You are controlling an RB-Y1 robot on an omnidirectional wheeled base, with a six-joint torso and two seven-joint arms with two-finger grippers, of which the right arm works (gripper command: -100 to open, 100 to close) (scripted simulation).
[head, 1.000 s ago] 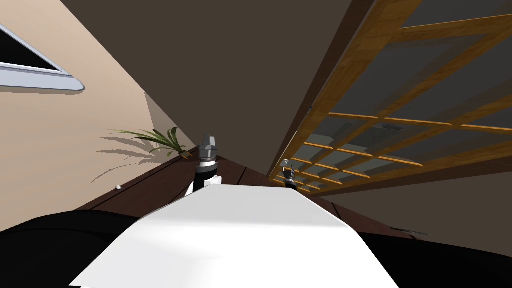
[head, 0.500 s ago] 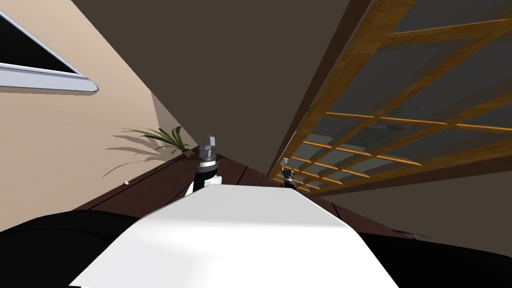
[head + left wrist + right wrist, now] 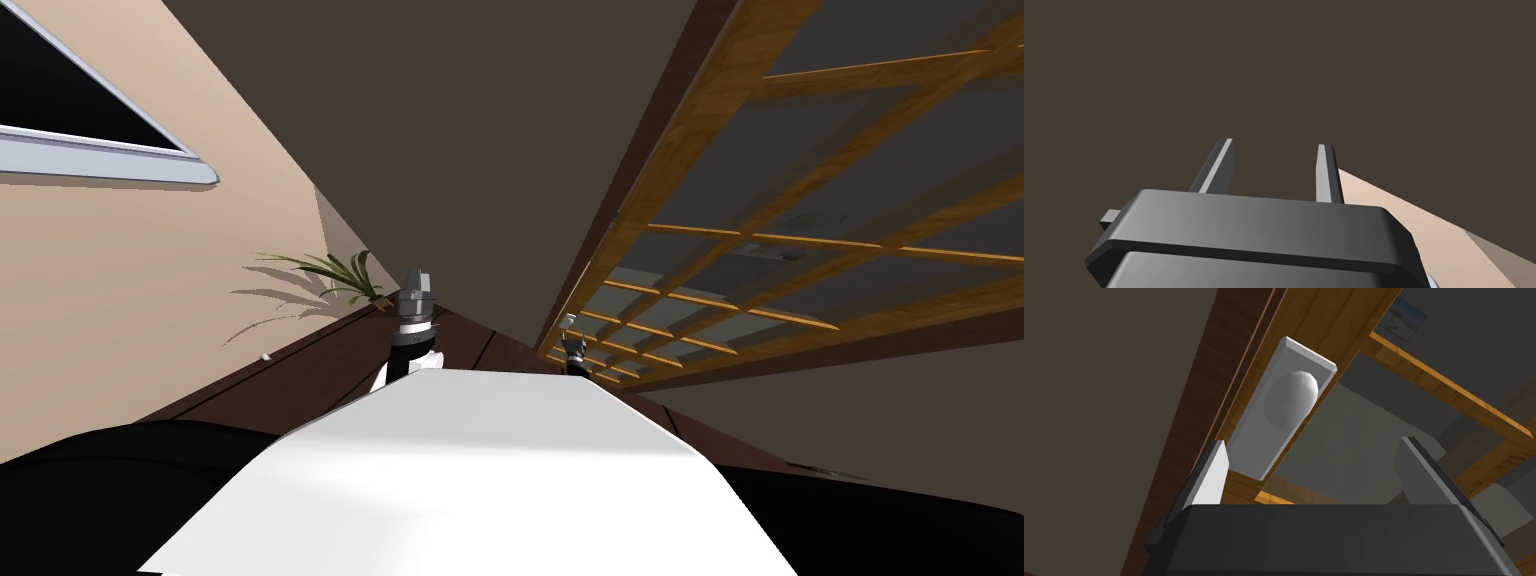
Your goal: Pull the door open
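The door (image 3: 640, 230) is a wooden lattice of glass panes, slanting across the right of the head view. Its pale round knob (image 3: 1291, 395) sits on a white plate (image 3: 1259, 443) on the door's wooden edge (image 3: 1324, 318). My right gripper (image 3: 1311, 443) is open just short of the knob, which lies ahead near one finger (image 3: 1211, 473) and is not between the two. In the head view the right gripper (image 3: 570, 342) shows small below the knob (image 3: 568, 321). My left gripper (image 3: 416, 280) is raised before a plain brown wall, fingers (image 3: 1224, 160) apart and empty.
A brown wall (image 3: 480, 150) stands straight ahead beside the door. A potted plant (image 3: 335, 272) is in the far left corner by a beige wall with a window (image 3: 90, 130). Dark wooden floor (image 3: 300, 370) runs below, with a small white object (image 3: 265, 355) on it.
The window, plant and beige wall have slid right in the head view, so my body or head has turned. My right gripper has stayed by the knob, edging slightly up.
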